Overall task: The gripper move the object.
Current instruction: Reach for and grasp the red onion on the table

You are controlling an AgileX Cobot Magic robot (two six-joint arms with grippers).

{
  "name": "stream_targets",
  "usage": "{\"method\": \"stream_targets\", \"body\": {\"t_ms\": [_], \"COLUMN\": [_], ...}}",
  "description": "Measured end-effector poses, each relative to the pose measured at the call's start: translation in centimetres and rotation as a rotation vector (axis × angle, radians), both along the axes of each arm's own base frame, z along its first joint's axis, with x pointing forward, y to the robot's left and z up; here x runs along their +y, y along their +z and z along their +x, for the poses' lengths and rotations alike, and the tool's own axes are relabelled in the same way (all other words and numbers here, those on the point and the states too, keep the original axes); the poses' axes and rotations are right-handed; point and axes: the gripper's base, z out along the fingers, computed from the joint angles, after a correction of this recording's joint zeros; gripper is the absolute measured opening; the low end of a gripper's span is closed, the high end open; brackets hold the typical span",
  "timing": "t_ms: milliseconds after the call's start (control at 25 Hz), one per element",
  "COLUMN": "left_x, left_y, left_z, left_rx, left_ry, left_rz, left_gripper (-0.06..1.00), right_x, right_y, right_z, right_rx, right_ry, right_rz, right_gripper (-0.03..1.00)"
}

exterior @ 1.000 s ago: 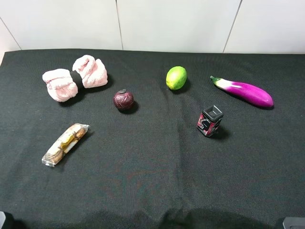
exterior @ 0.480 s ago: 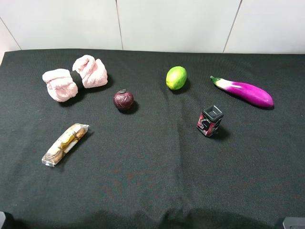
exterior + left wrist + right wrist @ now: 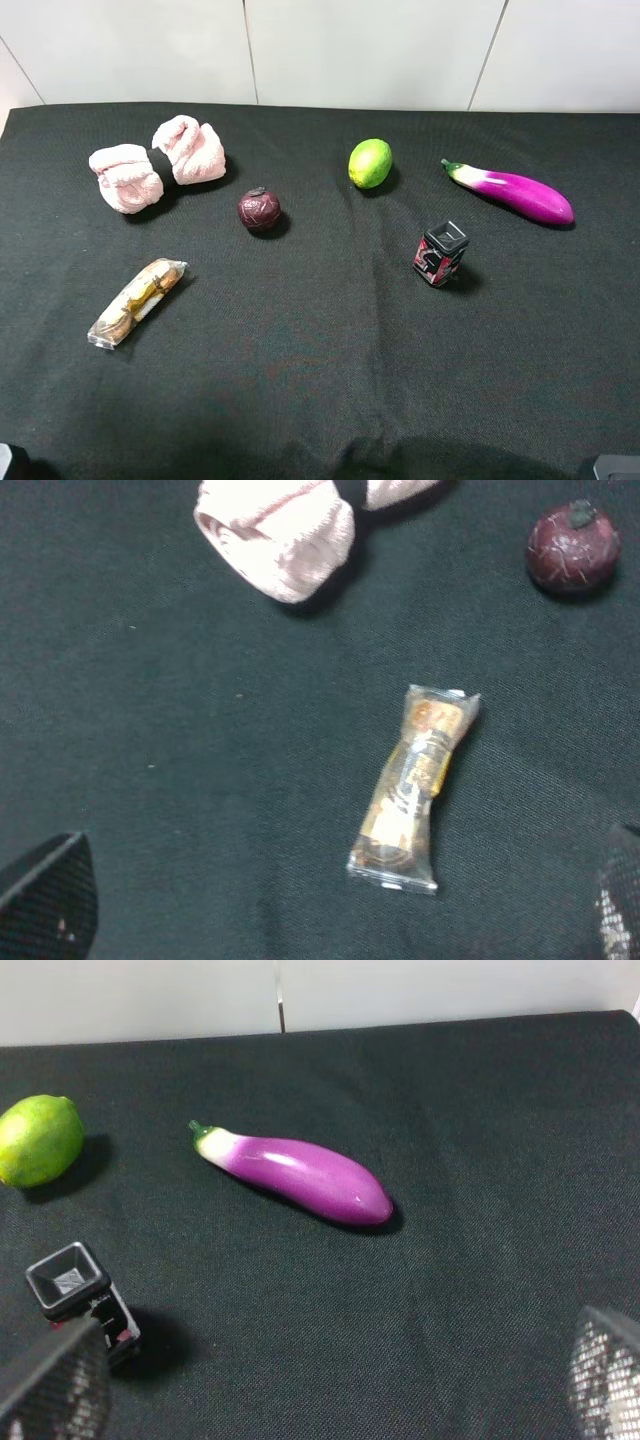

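Note:
The object, a dark maroon ball (image 3: pixel 259 210) with a tiny stem, sits on the black cloth left of centre; it also shows in the left wrist view (image 3: pixel 572 547). My left gripper (image 3: pixel 335 910) is open and empty, hovering high over the near left of the table, well short of the ball. My right gripper (image 3: pixel 330 1380) is open and empty over the near right side. In the high view only slivers of the arms show at the bottom corners.
A pink rolled cloth with a black band lies at back left. A wrapped snack packet (image 3: pixel 137 301) lies at front left. A green lime (image 3: pixel 370 163), a purple eggplant (image 3: pixel 512 191) and a small black-and-red box (image 3: pixel 440 254) lie to the right.

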Motion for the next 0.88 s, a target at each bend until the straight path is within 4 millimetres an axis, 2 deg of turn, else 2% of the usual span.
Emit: {"method": "stream_targets", "body": {"t_ms": [480,880], "left_x": [-2.7,-6.2], "left_y": [-2.2,-4.8], "left_z": [7.0,11.9], "left_rx": [0.215,0.293], "left_ry": [-0.134,-0.251], "left_rz": [0.004,0.039], "left_gripper": [0.98,0.98], "right_x": [0.0,0.0], "right_y": [0.0,0.0], "right_z": [0.0,0.0], "right_rx": [0.000,-0.001], "right_ry": [0.000,0.000], "right_rz": [0.000,0.000], "right_gripper": [0.69,0.69]}}
